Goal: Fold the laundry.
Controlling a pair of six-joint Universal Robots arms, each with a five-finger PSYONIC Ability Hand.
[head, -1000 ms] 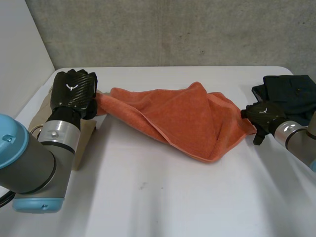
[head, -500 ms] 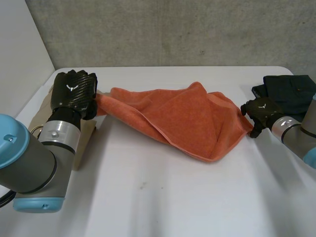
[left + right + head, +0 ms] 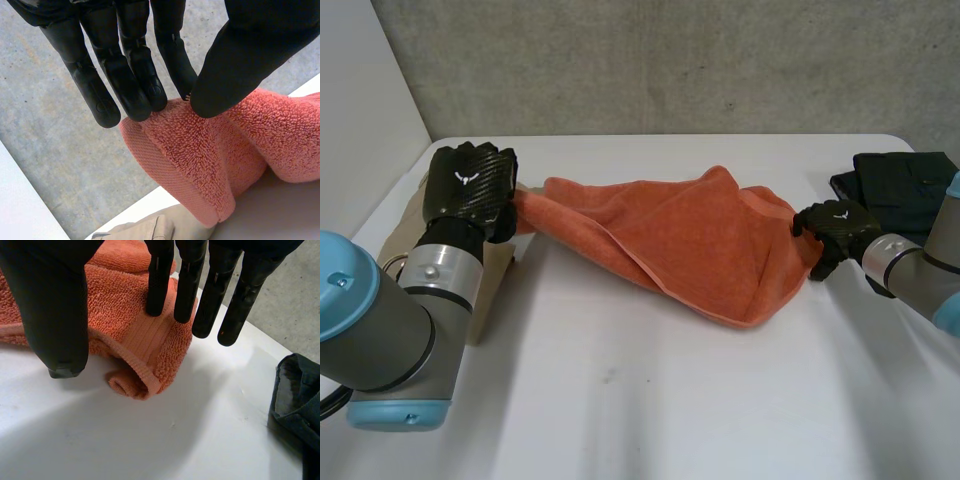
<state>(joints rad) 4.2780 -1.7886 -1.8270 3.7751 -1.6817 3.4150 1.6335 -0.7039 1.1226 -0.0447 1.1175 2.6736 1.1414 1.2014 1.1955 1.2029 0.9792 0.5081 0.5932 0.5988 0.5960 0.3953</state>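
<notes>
One white table [image 3: 650, 400] bears an orange towel [image 3: 690, 235], bunched across its middle and reaching from hand to hand. Dark clothes [image 3: 905, 185] lie at the far right, near the towel's end, and a beige garment [image 3: 492, 290] lies under the left arm. The left hand [image 3: 470, 185] pinches the towel's left corner between straight fingers and thumb. The right hand [image 3: 835, 228] is spread wide, its fingertips [image 3: 156, 305] on the towel's right corner and its thumb apart.

Cloth items, three in all: one towel [image 3: 690, 240] mid-table, one dark garment [image 3: 905, 185] far right, one beige garment [image 3: 492, 285] left. Two hands: left hand [image 3: 470, 185], right hand [image 3: 835, 228]. Two arms: left arm [image 3: 390, 330], right arm [image 3: 920, 275]. One table [image 3: 670, 400].
</notes>
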